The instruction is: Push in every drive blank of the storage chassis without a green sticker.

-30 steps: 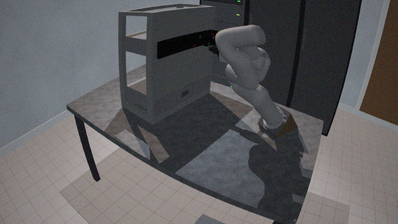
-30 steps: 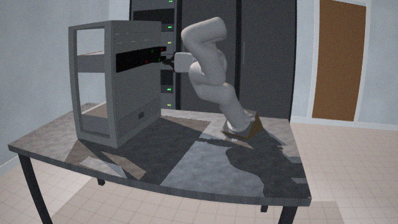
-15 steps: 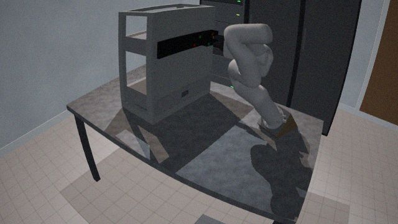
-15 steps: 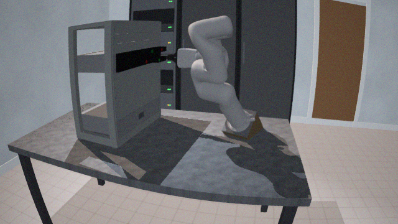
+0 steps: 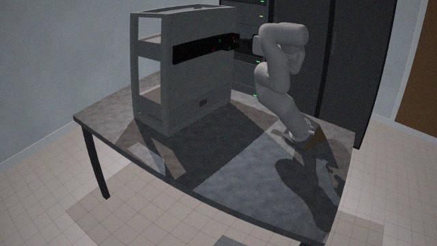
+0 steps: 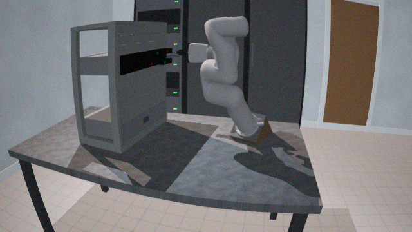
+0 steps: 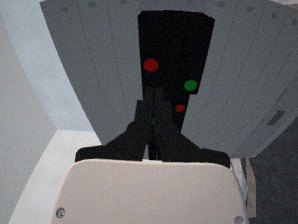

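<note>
rack: grey rack (image 5: 134, 65) stands near the desk's (image 5: 239, 164) far-left corner, its front turned to the arm.
chassis: black storage chassis (image 5: 194, 51) runs as a band across the rack's upper front; sticker dots cluster at its end nearest the gripper.
gripper: gripper (image 6: 177, 51) level with the chassis, fingers pressed together, nothing between them; tips just off the chassis face, contact can't be told.
arm: xArm (image 6: 222, 74) rises from a brown base block (image 6: 266, 129) near the desk's far-right edge and folds over toward the rack.
obstacles: dark server cabinet (image 5: 345, 51) right behind the desk's far edge, close behind the arm's elbow.
wrist view only: red sticker (image 7: 150, 64), green sticker (image 7: 190, 86), smaller red sticker (image 7: 180, 108) beside the fingers; a faint green spot sits on the fingers.
wide views only: arm pose, cabinet, brown door (image 6: 351, 61) at right.
room: near half of the desk carries only shadows; open floor beyond the near edge.
</note>
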